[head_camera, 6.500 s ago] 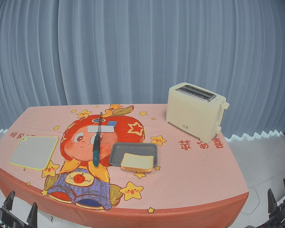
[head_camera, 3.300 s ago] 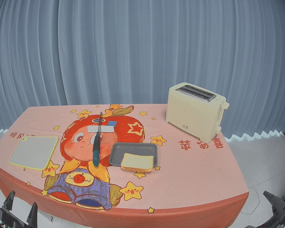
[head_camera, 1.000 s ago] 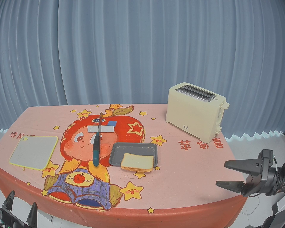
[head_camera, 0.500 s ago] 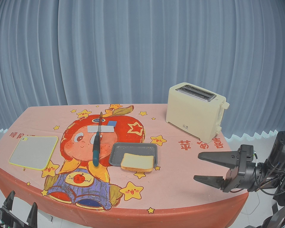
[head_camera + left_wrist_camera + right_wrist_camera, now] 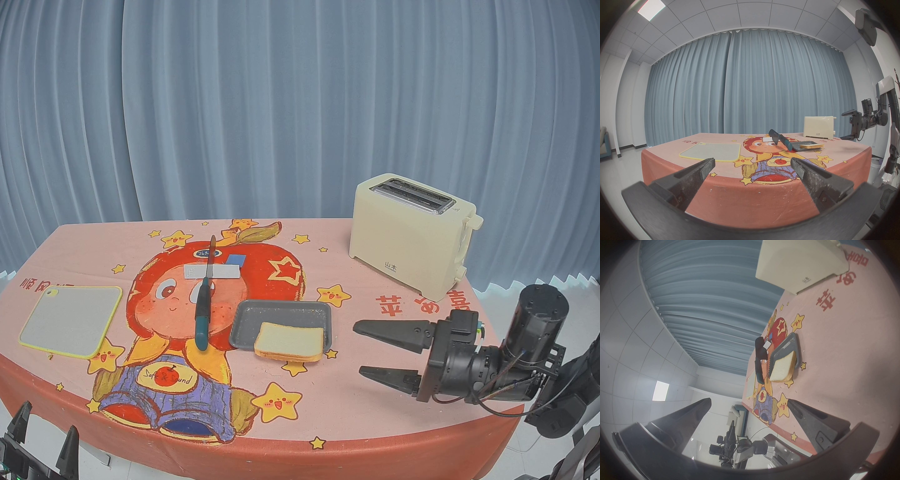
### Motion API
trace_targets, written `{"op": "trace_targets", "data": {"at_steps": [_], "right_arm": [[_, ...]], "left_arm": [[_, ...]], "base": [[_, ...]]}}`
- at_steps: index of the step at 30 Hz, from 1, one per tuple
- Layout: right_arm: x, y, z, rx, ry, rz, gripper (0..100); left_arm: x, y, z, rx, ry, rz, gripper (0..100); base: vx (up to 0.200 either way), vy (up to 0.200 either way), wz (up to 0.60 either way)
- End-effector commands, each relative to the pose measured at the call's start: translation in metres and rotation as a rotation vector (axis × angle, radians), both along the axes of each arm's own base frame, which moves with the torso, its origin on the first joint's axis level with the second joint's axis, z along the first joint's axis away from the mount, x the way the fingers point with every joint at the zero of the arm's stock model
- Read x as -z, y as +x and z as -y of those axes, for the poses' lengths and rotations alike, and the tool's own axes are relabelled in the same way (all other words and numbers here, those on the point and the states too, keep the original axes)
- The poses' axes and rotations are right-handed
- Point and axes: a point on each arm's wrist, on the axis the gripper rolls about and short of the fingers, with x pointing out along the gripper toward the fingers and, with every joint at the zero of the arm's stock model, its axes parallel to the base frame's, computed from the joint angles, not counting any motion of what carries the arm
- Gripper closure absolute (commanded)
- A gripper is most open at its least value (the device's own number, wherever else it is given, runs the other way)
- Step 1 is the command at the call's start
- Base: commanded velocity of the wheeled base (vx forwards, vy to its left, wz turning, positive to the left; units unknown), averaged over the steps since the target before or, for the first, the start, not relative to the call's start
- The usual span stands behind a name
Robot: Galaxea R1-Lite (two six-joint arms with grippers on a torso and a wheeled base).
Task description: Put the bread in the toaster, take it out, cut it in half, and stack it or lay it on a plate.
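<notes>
A slice of bread (image 5: 289,341) (image 5: 782,366) (image 5: 811,145) lies half on the near rim of a grey tray (image 5: 281,312) at the table's middle. The cream toaster (image 5: 409,234) (image 5: 800,263) (image 5: 818,127) stands at the back right, slots up. A teal-handled knife (image 5: 203,300) (image 5: 780,139) lies left of the tray, its blade propped on a small stand. My right gripper (image 5: 360,349) (image 5: 749,410) hovers open over the table's right front, pointing at the bread and well short of it. My left gripper (image 5: 42,431) (image 5: 753,170) is open in front of the table's front left edge.
A grey cutting board with a yellow rim (image 5: 72,319) (image 5: 713,151) lies at the table's left. A small grey and blue stand (image 5: 212,270) props the knife blade. The cartoon tablecloth (image 5: 387,369) between tray and toaster is bare. A blue curtain hangs behind.
My right gripper moved left from beyond the table's right edge over the table toward the bread, staying open. The left gripper and the objects stayed put.
</notes>
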Motion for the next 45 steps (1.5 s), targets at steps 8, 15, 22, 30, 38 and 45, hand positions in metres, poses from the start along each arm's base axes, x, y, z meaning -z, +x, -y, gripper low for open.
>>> {"op": "trace_targets", "data": {"at_steps": [8,15,22,30,38,45], "right_arm": [[0.007,0.025,-0.025,0.004,0.030,-0.059,0],[0.023,0.036,-0.035,-0.001,0.005,-0.090,0],[0.032,0.042,-0.041,0.004,0.011,-0.142,0],[0.042,0.048,-0.049,0.002,0.005,-0.171,0],[0.045,0.056,-0.054,0.004,0.013,-0.178,0],[0.040,0.065,-0.057,0.028,0.077,-0.239,0]], "left_arm": [[0.005,0.001,0.000,-0.001,0.000,-0.018,0],[0.005,0.001,0.000,-0.001,0.000,-0.018,0],[0.005,0.001,0.000,-0.001,0.000,-0.018,0],[0.005,0.001,0.000,0.001,0.000,-0.018,0],[0.005,0.001,0.000,-0.001,0.000,-0.018,0],[0.005,0.001,0.000,-0.001,0.000,-0.018,0]], "base": [[0.000,0.000,0.00],[0.000,0.000,0.00],[0.000,0.000,0.00],[0.000,0.000,0.00],[0.000,0.000,0.00],[0.000,0.000,0.00]]}}
